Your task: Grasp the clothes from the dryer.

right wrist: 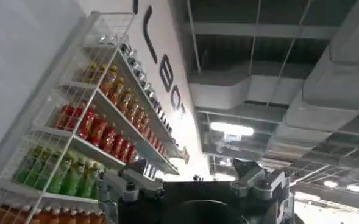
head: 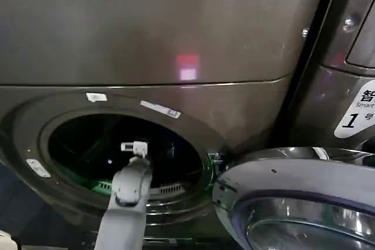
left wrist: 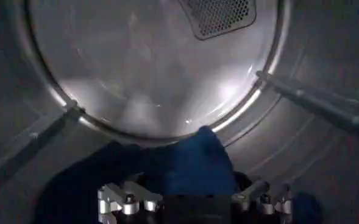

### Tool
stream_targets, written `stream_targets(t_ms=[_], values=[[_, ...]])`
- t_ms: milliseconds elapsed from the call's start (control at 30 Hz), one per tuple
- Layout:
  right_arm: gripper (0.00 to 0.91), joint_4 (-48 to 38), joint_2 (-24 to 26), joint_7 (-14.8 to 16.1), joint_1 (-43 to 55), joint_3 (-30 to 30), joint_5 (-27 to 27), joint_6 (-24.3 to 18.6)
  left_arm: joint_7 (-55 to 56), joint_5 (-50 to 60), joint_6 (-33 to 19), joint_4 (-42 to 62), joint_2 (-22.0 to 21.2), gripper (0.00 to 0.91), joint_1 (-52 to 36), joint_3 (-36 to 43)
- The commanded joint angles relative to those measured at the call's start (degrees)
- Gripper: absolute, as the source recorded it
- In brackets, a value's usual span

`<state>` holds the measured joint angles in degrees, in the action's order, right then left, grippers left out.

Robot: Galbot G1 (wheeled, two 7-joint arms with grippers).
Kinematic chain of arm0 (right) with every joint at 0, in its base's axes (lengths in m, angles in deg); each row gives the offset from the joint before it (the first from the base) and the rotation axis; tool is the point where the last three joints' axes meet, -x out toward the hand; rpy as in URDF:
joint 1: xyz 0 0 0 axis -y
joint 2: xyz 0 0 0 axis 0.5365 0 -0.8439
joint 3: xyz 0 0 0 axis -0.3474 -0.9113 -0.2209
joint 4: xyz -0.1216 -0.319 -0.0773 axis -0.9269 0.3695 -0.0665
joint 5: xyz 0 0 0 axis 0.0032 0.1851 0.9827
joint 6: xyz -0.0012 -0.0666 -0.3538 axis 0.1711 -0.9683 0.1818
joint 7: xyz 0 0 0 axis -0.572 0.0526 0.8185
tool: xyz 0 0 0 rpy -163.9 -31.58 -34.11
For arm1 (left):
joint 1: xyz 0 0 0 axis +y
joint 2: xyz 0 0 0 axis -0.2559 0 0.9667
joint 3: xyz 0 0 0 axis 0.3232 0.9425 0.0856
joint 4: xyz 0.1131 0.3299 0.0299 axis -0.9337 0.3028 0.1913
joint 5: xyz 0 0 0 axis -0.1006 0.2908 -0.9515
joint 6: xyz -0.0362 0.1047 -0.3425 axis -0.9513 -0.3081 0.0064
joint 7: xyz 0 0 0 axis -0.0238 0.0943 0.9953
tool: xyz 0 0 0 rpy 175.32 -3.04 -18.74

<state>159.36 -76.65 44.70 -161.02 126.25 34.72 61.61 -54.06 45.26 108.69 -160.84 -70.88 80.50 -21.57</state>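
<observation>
Already the left arm reaches through the round opening of the dryer (head: 176, 45), its door (head: 304, 203) swung aside to give way. Inside the drum, the clothes (left wrist: 185, 167) lie just ahead of the left tool (left wrist: 194, 201), its fingers spread to take them. The right tool (right wrist: 194, 201), pointing off at bottle shelves (right wrist: 88, 140), is spread too.

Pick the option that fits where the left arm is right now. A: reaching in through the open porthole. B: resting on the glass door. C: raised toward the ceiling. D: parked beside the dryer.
A: the left arm passes into the dryer porthole, and its wrist view shows the clothes on the drum floor.
</observation>
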Motion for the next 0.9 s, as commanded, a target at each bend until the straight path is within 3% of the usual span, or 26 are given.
stream_targets(t_ms=[33,233,333,433,700,900], values=[[0.907,0.0,0.1,0.0,-0.1,0.2,0.0,-0.1,0.2,1.2,-6.1,13.1,0.4,0.907,-8.6,-1.0],[0.907,0.3,-0.1,0.1,-0.2,0.2,0.0,0.0,-8.4,13.6,-9.9,15.7,1.6,0.907,-10.6,-0.8],[0.907,0.2,-0.3,0.2,-0.4,-0.2,0.0,-0.2,-21.9,34.5,-18.4,15.4,2.9,0.907,-10.4,-0.8],[0.907,0.2,-0.2,0.2,-0.2,-0.8,0.0,-0.2,-28.2,42.0,-19.9,16.1,2.9,0.907,-12.1,-1.1],[0.907,0.4,-0.2,0.2,-0.7,-0.6,0.0,-0.2,-44.5,74.1,-35.8,16.9,2.6,0.907,-13.4,-1.4],[0.907,-0.4,-0.3,0.6,-0.8,-0.3,0.0,-0.4,-55.2,81.1,-45.9,17.7,3.0,0.907,-16.1,-1.4]])
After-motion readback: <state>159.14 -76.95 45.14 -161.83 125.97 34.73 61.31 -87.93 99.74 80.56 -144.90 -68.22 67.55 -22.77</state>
